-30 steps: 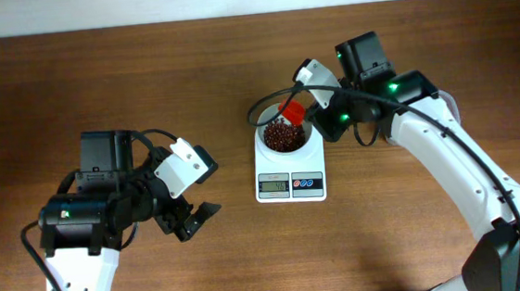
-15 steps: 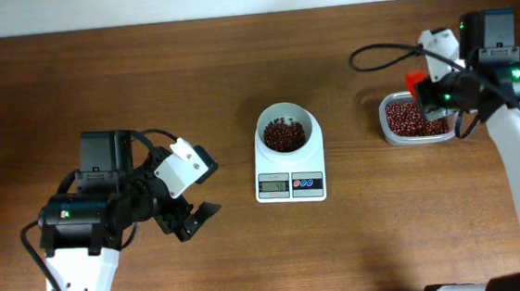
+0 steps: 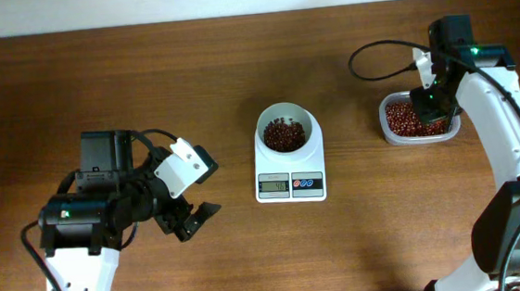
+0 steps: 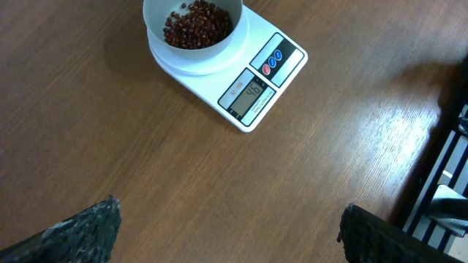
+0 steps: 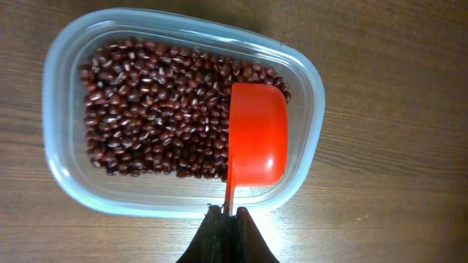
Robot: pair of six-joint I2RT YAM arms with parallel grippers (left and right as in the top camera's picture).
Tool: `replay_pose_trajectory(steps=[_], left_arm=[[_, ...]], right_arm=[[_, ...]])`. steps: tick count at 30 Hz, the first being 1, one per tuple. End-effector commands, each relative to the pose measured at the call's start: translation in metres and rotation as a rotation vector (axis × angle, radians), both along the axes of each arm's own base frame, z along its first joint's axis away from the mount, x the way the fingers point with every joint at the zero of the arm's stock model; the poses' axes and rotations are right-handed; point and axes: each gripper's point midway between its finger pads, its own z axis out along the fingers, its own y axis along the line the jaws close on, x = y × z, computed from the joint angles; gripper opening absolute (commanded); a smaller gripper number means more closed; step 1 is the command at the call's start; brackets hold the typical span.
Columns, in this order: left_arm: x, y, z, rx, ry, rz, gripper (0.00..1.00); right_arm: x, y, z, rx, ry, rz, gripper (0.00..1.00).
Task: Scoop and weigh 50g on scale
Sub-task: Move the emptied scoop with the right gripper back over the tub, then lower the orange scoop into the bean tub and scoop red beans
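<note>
Holding scoop (image 5: pixel 256 135), right claw (image 5: pixel 228 213) overhangs beans (image 5: pixel 146 109).

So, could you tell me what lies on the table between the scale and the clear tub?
Nothing: in the overhead view, only bare wooden table separates the scale from the clear tub.

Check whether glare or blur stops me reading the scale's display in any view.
Left wrist: the small white digital kitchen scale is sharp, its grey display legible, glare only on the brown wooden table. Overhead: display too small to read. Right wrist: scale out of frame.
</note>
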Motion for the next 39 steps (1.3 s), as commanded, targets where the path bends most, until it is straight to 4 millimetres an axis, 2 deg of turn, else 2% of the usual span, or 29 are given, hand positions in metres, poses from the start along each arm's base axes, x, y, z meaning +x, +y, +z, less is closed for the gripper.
replay_pose_trajectory(steps=[1, 6, 9, 15, 19, 24, 27, 32, 36, 39], left_arm=[[0.0, -0.001, 0.004, -0.011, -0.015, -0.013, 0.99], [0.0, -0.001, 0.004, -0.011, -0.015, -0.013, 0.99], [0.0, -0.001, 0.004, -0.011, -0.015, -0.013, 0.99], [0.0, -0.001, 0.004, -0.011, -0.015, -0.013, 0.99], [0.0, -0.001, 0.004, -0.011, -0.015, -0.013, 0.99], [0.0, -0.001, 0.004, -0.011, -0.015, -0.013, 0.99], [0.0, -0.001, 0.004, -0.011, -0.015, -0.013, 0.99], [0.0, -0.001, 0.004, -0.011, -0.015, -0.013, 0.99], [0.0, -0.001, 0.004, -0.011, -0.014, -0.013, 0.99], [0.0, -0.001, 0.004, -0.011, -0.015, -0.013, 0.99]], right_arm=[[0.002, -0.013, -0.007, -0.056, 0.005, -0.044, 0.04], [0.005, -0.013, -0.023, -0.058, 0.038, -0.043, 0.04], [0.005, -0.005, -0.026, -0.01, 0.04, -0.033, 0.04], [0.002, 0.032, -0.031, 0.203, 0.055, 0.013, 0.04], [0.0, 0.043, -0.032, 0.265, 0.064, 0.023, 0.04], [0.001, 0.065, -0.028, 0.427, 0.053, 0.039, 0.04], [0.001, 0.054, -0.025, 0.5, 0.036, -0.007, 0.04], [-0.003, 0.008, -0.023, 0.546, -0.001, -0.135, 0.04], [-0.002, -0.004, -0.01, 0.715, -0.069, -0.161, 0.04], [-0.01, -0.018, -0.005, 0.786, -0.086, -0.209, 0.04]])
